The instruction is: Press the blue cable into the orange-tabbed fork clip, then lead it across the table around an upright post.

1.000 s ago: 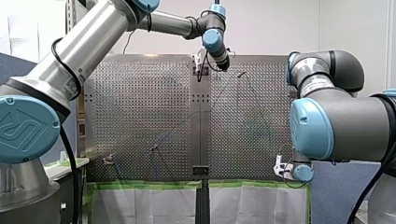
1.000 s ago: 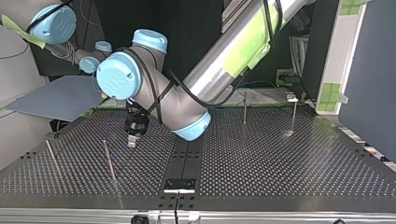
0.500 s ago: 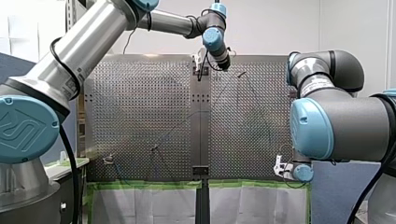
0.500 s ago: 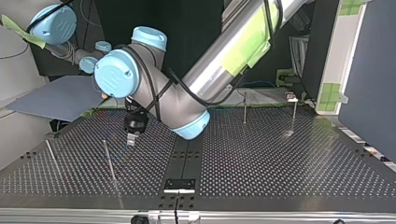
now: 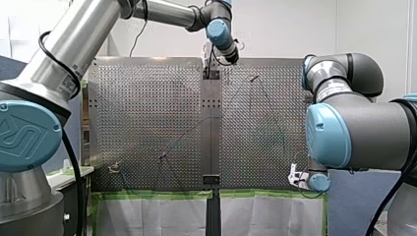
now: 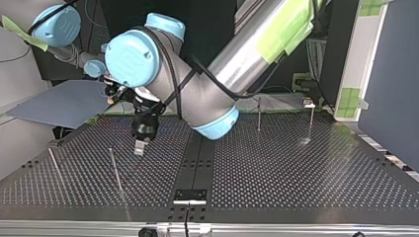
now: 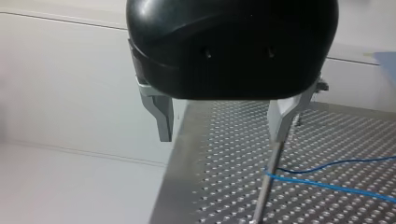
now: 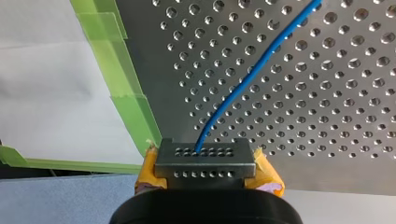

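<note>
Left hand [image 7: 222, 137] hung wide open and held nothing, one metal finger [image 7: 281, 116] just above the upright post [image 7: 266, 186]. Touching that post, the blue cable [image 7: 327, 185] bent back and ran flat along the counter [image 7: 219, 186], away from the open gap. Right hand [image 8: 204, 156] was pinched shut on the cable, far from the post.

Perforated table [image 8: 327, 116] extending ahead of the right gripper [image 8: 205, 163]; green tape [image 8: 126, 100] edging it beside the gripper; white sheet [image 8: 46, 70] beyond the tape.
</note>
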You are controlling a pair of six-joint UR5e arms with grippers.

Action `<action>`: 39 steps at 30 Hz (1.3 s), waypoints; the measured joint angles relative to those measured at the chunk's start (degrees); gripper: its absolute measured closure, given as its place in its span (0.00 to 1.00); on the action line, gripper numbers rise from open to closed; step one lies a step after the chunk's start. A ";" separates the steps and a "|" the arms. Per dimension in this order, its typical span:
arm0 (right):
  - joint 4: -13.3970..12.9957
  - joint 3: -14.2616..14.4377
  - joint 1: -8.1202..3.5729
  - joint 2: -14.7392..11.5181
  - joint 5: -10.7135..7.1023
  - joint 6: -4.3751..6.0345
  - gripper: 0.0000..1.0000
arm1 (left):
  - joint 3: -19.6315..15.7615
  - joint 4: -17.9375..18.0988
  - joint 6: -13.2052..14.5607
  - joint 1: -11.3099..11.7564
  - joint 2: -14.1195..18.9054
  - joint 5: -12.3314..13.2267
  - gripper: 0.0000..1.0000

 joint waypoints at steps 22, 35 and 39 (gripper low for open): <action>0.03 0.01 0.06 -0.02 0.01 -0.14 1.00 | -11.50 11.48 -7.98 0.16 11.50 3.66 0.01; 0.03 -0.02 0.19 -0.03 0.00 -0.19 1.00 | -19.09 19.07 -10.08 0.41 19.10 2.91 0.01; 0.04 -0.01 0.21 -0.04 0.00 -0.21 1.00 | -21.29 21.29 -11.04 0.39 21.28 2.09 0.01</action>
